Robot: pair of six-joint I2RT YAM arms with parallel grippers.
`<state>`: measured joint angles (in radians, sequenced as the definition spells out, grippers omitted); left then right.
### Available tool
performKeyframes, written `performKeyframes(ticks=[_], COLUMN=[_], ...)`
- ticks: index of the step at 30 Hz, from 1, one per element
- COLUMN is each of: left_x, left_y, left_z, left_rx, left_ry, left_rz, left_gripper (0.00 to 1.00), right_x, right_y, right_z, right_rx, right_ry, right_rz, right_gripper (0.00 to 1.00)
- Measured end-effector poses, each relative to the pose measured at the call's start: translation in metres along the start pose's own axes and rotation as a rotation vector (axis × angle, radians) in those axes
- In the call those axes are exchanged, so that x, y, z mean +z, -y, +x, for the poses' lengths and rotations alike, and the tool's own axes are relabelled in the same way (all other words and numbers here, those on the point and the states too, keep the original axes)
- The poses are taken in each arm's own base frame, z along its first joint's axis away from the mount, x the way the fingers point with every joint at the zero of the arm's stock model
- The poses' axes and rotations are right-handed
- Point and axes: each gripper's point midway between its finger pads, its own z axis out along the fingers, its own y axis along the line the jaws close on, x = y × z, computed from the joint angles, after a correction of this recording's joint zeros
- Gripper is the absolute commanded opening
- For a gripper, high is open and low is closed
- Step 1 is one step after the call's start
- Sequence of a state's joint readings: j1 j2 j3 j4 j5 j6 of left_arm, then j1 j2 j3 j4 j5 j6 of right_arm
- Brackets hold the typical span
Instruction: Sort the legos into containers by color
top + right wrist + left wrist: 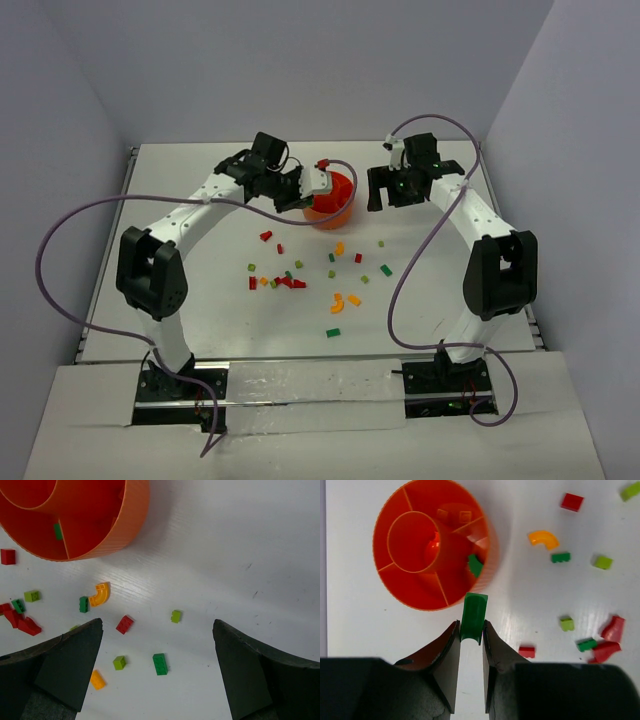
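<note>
My left gripper (470, 625) is shut on a dark green curved lego (473, 614), held just outside the near rim of the round orange bowl (489, 572). Inside the bowl's compartments lie a green brick (475, 565), two orange bricks (454, 515) and a red bit (433, 547). In the top view the left gripper (318, 185) hangs at the bowl's (345, 208) left edge. My right gripper (157, 630) stands wide open and empty above loose legos, among them a green brick (160, 663) and a red brick (124, 624), to the right of the bowl (127, 527).
Loose red, green, orange and yellow legos (300, 278) lie scattered in front of the bowl. An orange curved piece (544, 538) rests beside a small green brick (560, 557). A purple cable (345, 163) arcs over the bowl's back. Grey walls close in the table on three sides.
</note>
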<state>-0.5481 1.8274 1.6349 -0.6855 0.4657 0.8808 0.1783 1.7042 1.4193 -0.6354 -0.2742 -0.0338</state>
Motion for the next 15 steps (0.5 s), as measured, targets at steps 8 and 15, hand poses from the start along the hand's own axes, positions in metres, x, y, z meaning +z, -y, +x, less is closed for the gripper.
performKeyframes(ticks=[8,15], left_x=[0.025,0.035], left_y=[-0.03,-0.03], left_z=[0.008,0.008], left_rx=[-0.005,0.019], left_ry=[-0.062,-0.083], left_rz=[-0.083,-0.095], left_gripper=[0.03,0.06], right_x=[0.001,0.001], right_y=[0.0,0.001], right_z=[0.0,0.0], right_rx=[0.0,0.002], right_ry=[0.0,0.0], right_rz=[0.0,0.001], right_gripper=[0.98,0.98])
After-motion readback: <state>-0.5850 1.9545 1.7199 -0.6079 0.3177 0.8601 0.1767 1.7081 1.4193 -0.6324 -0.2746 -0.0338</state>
